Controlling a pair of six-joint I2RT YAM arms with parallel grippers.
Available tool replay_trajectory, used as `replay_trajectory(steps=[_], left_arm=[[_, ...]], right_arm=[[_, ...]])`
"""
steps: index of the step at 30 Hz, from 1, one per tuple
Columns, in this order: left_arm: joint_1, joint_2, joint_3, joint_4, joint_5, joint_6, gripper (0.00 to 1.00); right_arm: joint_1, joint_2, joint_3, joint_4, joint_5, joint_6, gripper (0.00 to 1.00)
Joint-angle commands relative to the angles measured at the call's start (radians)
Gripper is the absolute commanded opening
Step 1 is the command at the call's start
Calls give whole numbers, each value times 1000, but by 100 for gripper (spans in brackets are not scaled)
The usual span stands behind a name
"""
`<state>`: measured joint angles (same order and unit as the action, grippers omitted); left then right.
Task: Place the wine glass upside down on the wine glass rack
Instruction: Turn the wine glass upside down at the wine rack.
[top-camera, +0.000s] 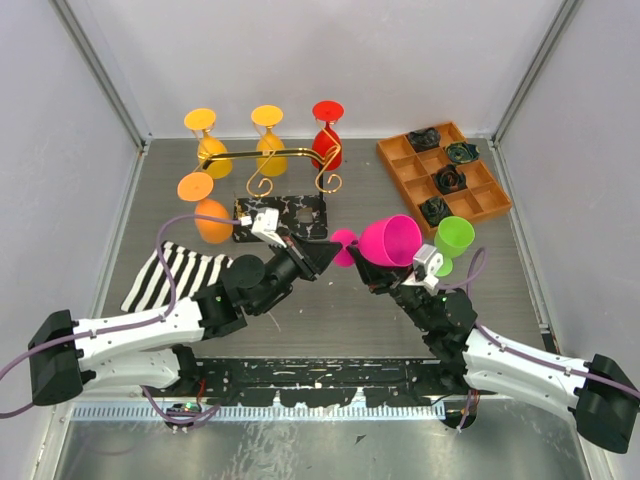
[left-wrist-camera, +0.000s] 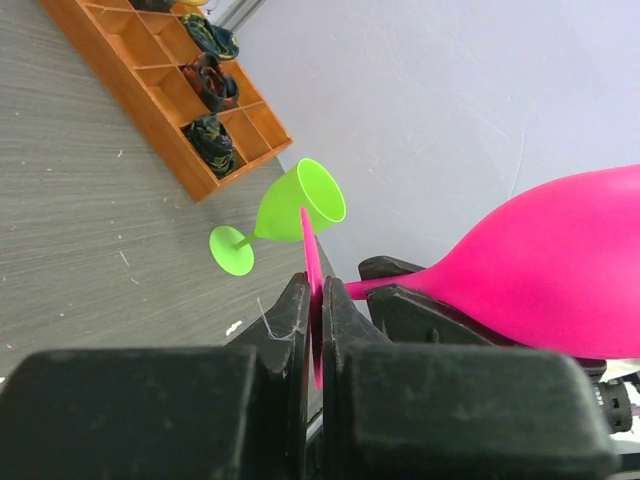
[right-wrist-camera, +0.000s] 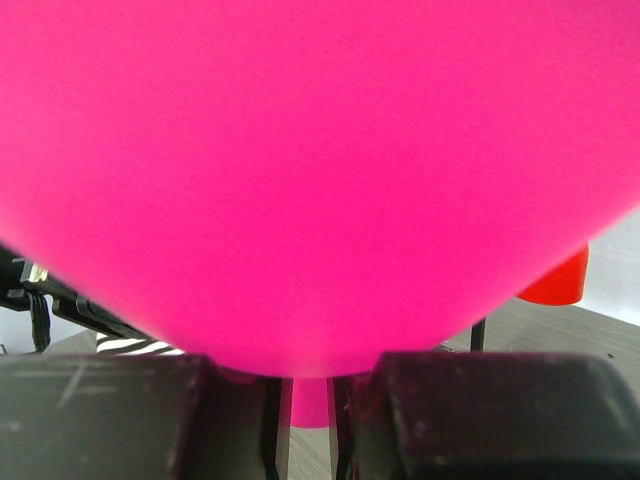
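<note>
The bright pink plastic wine glass (top-camera: 391, 240) hangs tilted above mid-table, foot pinched edgewise in the left gripper (left-wrist-camera: 316, 310), stem clamped by the right gripper (right-wrist-camera: 308, 400). The gold metal wine glass rack (top-camera: 262, 153) stands farther back, leftward.

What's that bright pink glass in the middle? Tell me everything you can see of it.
The bright pink wine glass looks like smooth opaque plastic: a rounded bowl, thin stem and flat round foot. It lies sideways in mid-air; the left claw pinches its foot, the right claw grips its stem.
</note>
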<state>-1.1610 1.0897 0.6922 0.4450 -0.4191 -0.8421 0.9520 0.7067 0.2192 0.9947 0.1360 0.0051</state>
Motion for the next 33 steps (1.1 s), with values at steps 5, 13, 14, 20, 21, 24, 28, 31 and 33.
replay_trajectory(steps=[5, 13, 14, 20, 21, 24, 28, 31, 33], left_arm=[[-6, -30, 36, 13, -9, 18, 0], [-6, -124, 52, -95, -80, 62, 0], [-6, -140, 66, -140, -96, 76, 0], [-5, -261, 110, -339, -185, 219, 0], [-5, -287, 113, -370, -201, 243, 0], [-5, -362, 127, -462, -252, 315, 0], [-5, -439, 186, -643, -297, 415, 0], [-5, -468, 235, -779, -287, 500, 0], [-5, -494, 249, -839, -270, 568, 0]], right_arm=[[-1, -20, 49, -29, -38, -3, 13], [-1, -33, 48, -125, -33, 10, 46], [-1, -35, 48, -143, -29, 18, 48], [-1, -95, 37, -317, -19, 92, 56], [-1, -109, 35, -363, -11, 110, 57], [-1, -148, 36, -466, 16, 147, 60], [-1, -177, 90, -651, 64, 229, 64], [-2, -166, 181, -863, 115, 327, 68], [-1, -136, 251, -1029, 130, 394, 70]])
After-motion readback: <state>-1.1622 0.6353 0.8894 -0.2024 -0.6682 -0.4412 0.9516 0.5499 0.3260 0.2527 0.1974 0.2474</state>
